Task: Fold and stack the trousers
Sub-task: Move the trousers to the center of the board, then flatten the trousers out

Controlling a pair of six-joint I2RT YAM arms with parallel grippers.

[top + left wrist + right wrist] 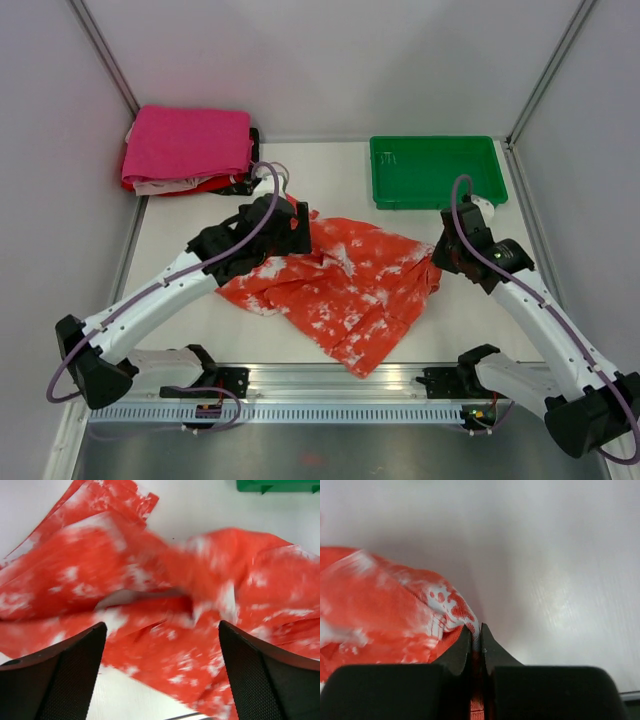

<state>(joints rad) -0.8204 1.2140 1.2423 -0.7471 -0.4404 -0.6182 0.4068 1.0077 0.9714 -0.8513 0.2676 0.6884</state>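
Note:
Red-and-white patterned trousers (340, 280) lie crumpled across the middle of the table. My right gripper (443, 258) is shut on their right edge; in the right wrist view the cloth (395, 610) is pinched between the closed fingertips (476, 632). My left gripper (295, 230) hovers over the trousers' upper left part, open and empty; in the left wrist view its two fingers (55, 675) stand wide apart above the blurred cloth (165, 595). A stack of folded garments, pink on top (188, 145), sits at the back left.
A green tray (436, 170) stands at the back right; its corner shows in the left wrist view (277, 485). Grey walls enclose the table on three sides. A metal rail (330, 395) runs along the near edge.

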